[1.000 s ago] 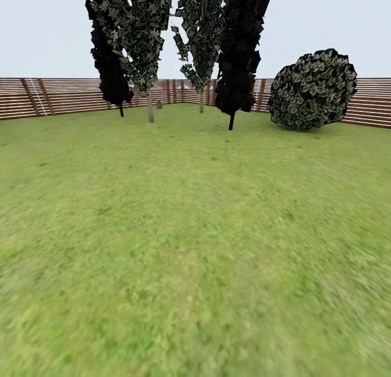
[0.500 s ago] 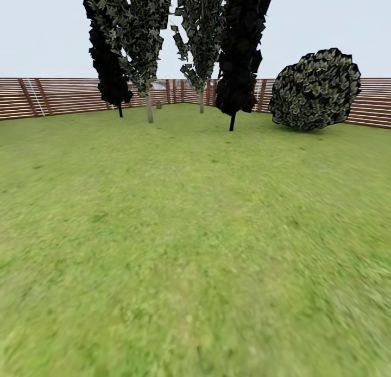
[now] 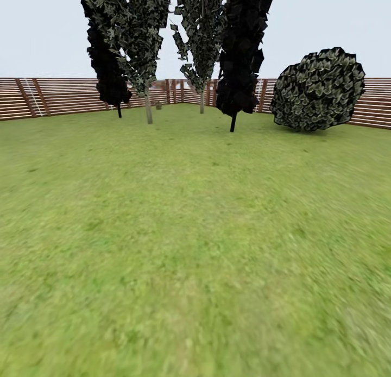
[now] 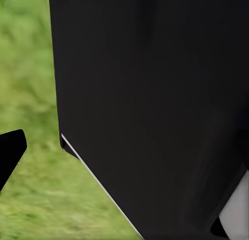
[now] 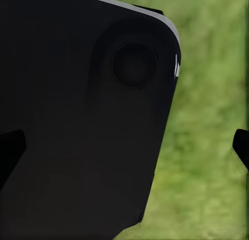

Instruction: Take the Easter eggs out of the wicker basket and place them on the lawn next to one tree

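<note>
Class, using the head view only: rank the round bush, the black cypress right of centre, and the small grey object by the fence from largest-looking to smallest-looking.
1. Black cypress, the tallest, cut off by the top edge.
2. Round bush. It covers a similar area, so first place is unsure, and differing distances from the camera add doubt.
3. Small grey object, by far the smallest, too tiny to identify.

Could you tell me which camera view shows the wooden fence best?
The head view: the wooden fence runs across the far edge of the lawn behind the trees. Both wrist views show blurred grass beside dark robot bodywork.

Mottled green lawn (image 3: 195,246), brown slatted fence (image 3: 65,94), pale-flecked dark tree (image 3: 142,35).
</note>
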